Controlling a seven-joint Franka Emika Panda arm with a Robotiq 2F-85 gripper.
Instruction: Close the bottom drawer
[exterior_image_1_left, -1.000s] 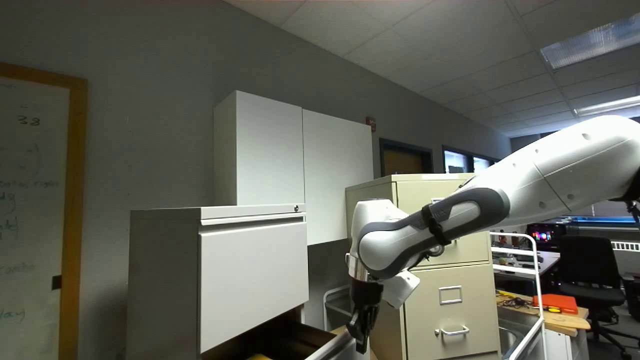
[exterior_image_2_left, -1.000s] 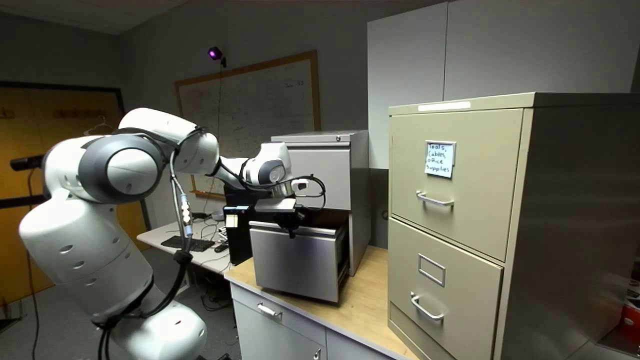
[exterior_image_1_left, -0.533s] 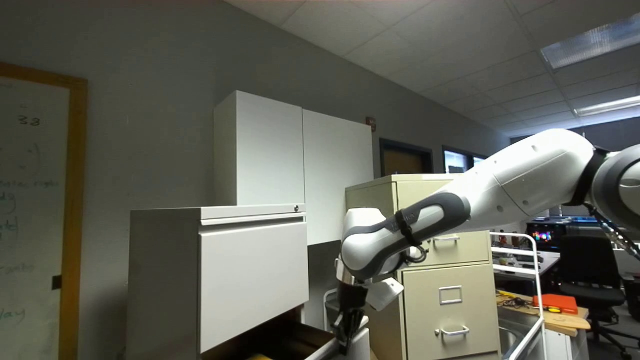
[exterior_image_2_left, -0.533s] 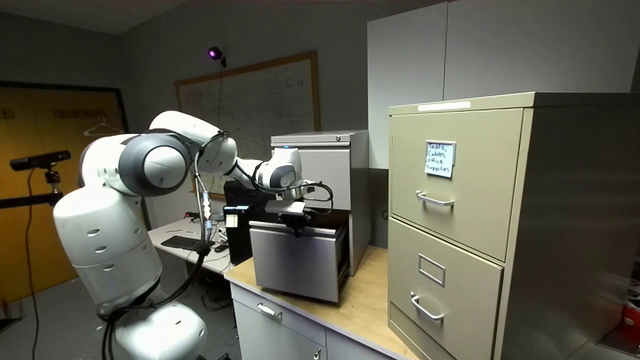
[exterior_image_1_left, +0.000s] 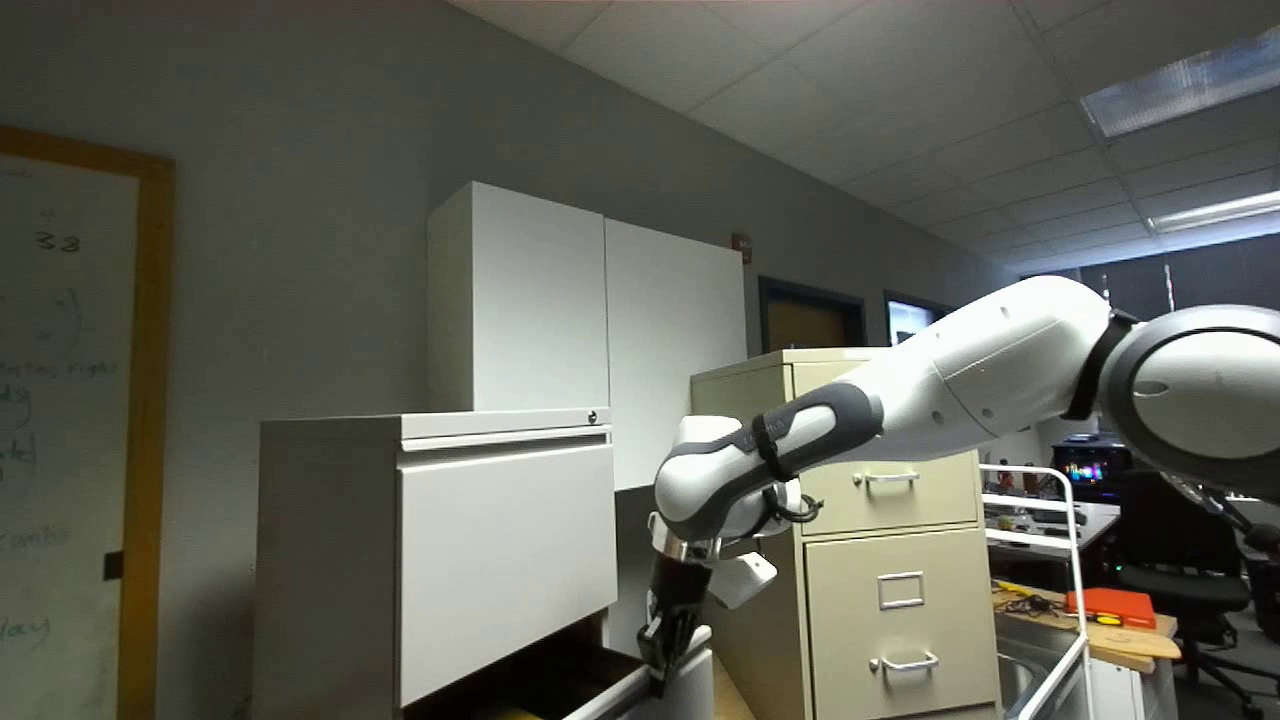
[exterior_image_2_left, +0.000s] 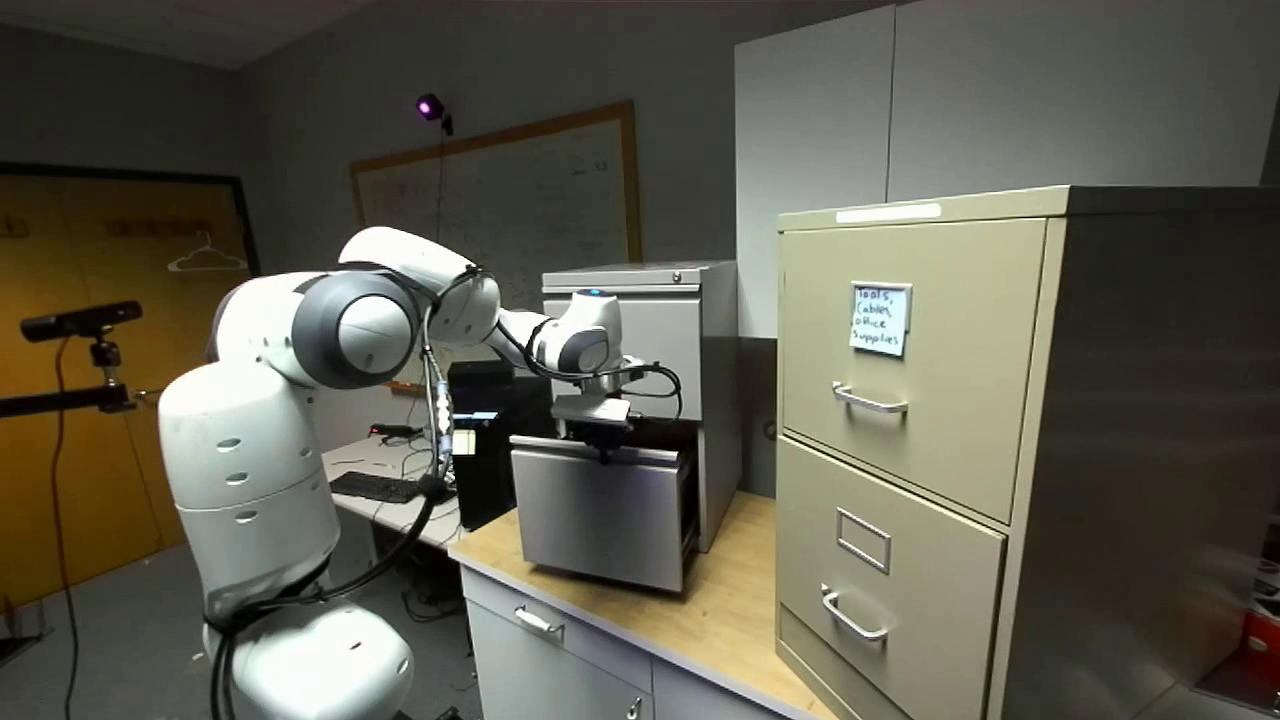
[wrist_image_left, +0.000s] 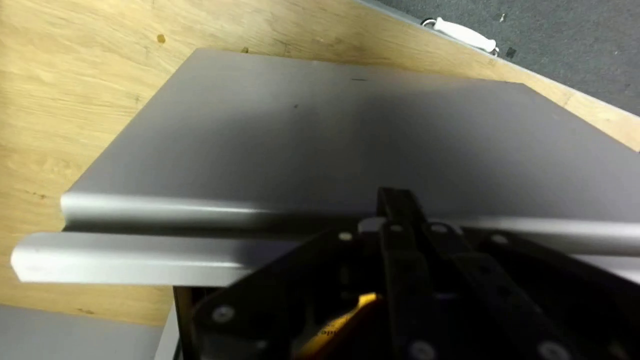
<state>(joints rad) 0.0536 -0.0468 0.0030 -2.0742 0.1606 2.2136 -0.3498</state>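
Now the bottom drawer (exterior_image_2_left: 600, 520), part-way out above the wooden counter (exterior_image_2_left: 735, 600) just inside its front edge, has slid slightly inward, the gripper (exterior_image_2_left: 604, 455) with fingers together at the drawer's top edge, so the push seems to work, though much travel likely remains.

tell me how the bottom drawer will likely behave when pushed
The bottom drawer will probably slide rather than tip: a side rail shows. Its flat front looks metallic, so likely stiff. The yellow item inside may shift.
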